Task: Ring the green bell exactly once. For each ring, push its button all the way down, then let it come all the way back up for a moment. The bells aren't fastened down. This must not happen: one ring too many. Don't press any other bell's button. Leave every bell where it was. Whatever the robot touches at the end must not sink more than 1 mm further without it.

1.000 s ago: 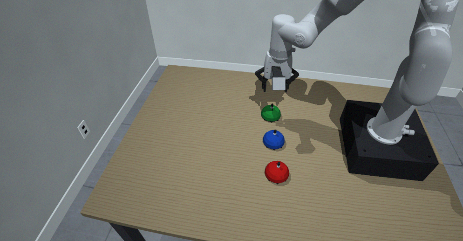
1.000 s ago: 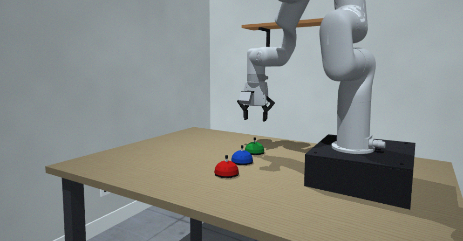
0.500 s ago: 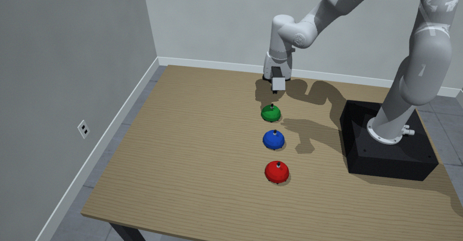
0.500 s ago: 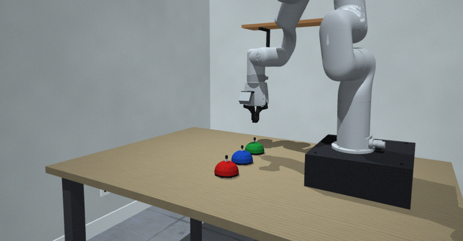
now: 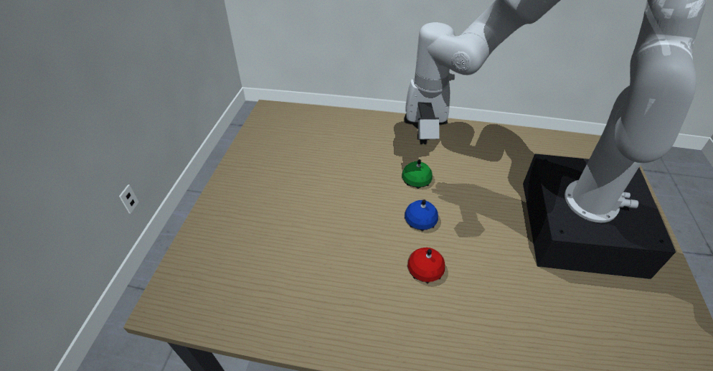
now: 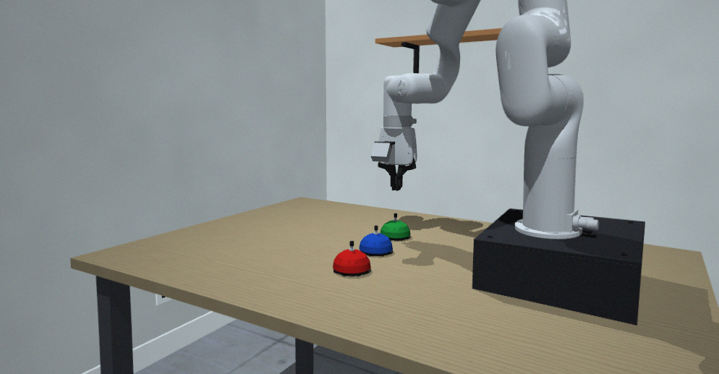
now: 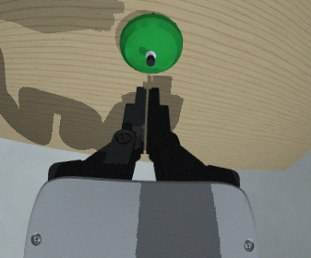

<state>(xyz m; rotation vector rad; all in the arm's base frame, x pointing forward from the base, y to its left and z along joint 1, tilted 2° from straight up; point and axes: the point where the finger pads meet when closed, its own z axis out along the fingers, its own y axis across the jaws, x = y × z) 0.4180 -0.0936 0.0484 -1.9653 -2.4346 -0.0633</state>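
Observation:
The green bell (image 5: 416,174) sits on the wooden table, farthest from the front edge in a row of three bells. Its small black button (image 5: 419,161) stands up. The bell also shows in the exterior view (image 6: 395,228) and in the wrist view (image 7: 150,42). My gripper (image 6: 396,182) is shut and empty, fingers pointing down. It hangs well above the green bell, almost straight over its button. In the wrist view the shut fingertips lie just below the bell's button (image 7: 149,55).
A blue bell (image 5: 421,214) and a red bell (image 5: 426,264) stand in line nearer the front edge. The arm's black base (image 5: 593,216) sits to the right. A wall shelf (image 6: 437,37) hangs behind the arm.

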